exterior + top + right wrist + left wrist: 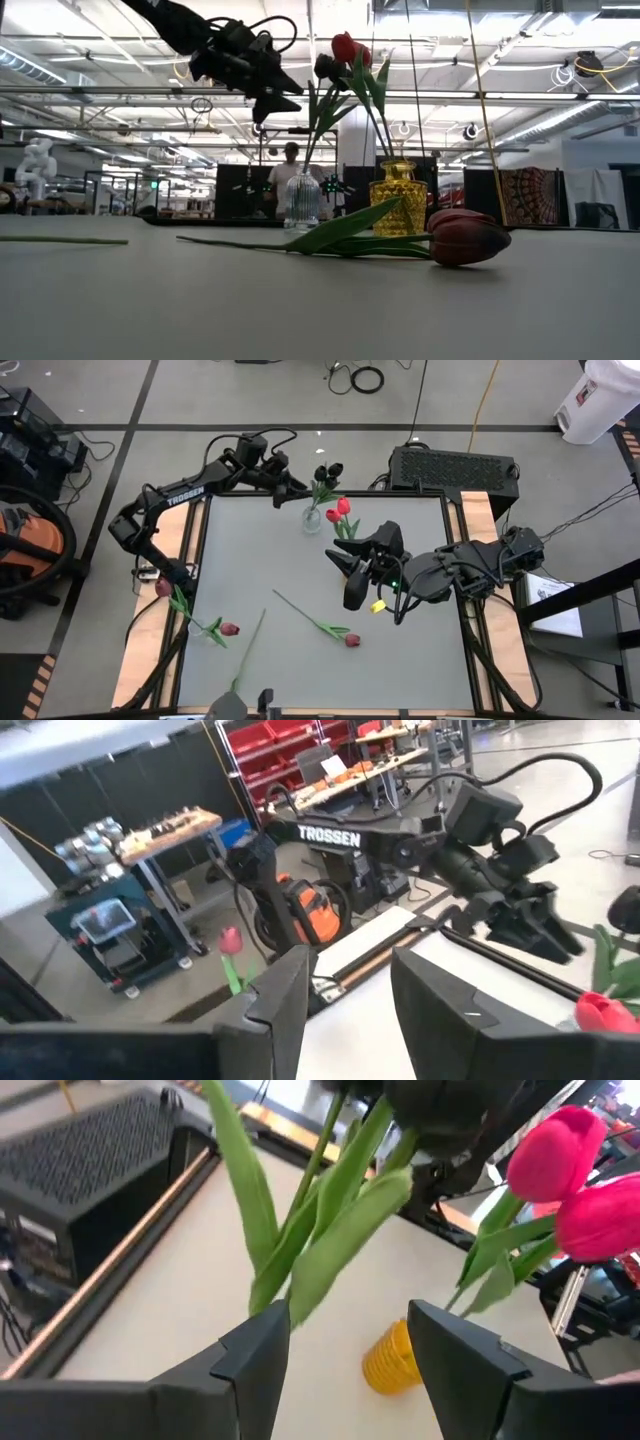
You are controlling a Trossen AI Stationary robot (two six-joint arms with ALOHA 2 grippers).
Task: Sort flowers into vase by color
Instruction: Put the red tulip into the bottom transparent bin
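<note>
Left claw (pixel 283 488) is held open, empty, beside the dark tulips in the clear vase (pixel 313 518). Right claw (pixel 352 598) is parted, nothing gripped, beside the yellow vase (pixel 398 198) with red-pink tulips (pixel 339 511). Two tulips (pixel 352 640) lie on the surface (pixel 400 670). Risk: stems snagged, vase tipped.

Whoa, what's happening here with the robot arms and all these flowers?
Two robot arms are sorting fake tulips into vases by color. The left gripper hovers open beside the clear vase of dark tulips at the table's far edge. The right gripper sits mid-table, empty, near the yellow vase holding red tulips. Two tulips still lie on the table, like this dark red one.
</note>
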